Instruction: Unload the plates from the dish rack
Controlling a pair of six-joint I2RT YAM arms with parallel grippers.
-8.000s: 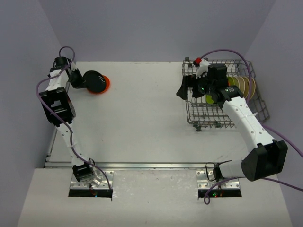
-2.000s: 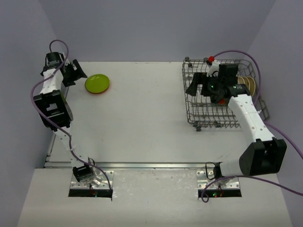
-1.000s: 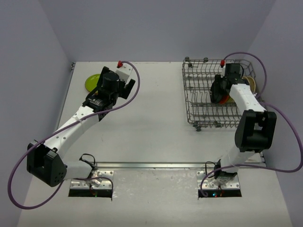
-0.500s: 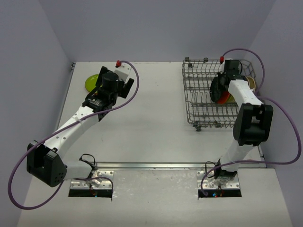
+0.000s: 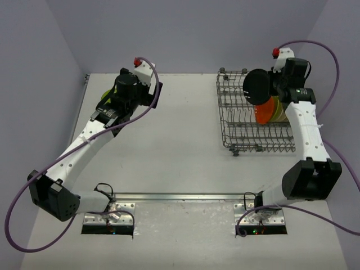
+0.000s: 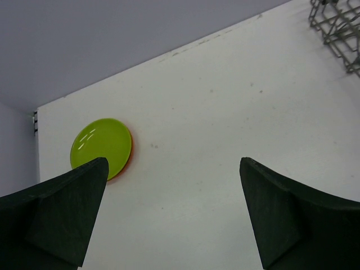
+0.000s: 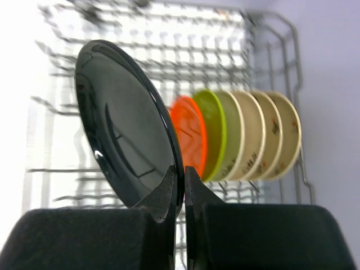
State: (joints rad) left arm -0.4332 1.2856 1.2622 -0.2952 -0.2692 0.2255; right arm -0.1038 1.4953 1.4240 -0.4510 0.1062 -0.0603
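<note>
White table, wire dish rack, right pincer clamping glossy black plate

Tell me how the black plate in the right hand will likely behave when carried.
The black plate stands out unsagging from one edge, so it is probably stiff. Its glossy face may be slippery. The right hand pinches only the rim, so it could pivot if swung.

1. The top camera sits high behind both arms and looks down on the whole bench.
2. The left wrist camera looks past the left hand across the bench; the dish rack is far off.
3. The right wrist camera looks into the dish rack from close up. The top view shows it too.
</note>
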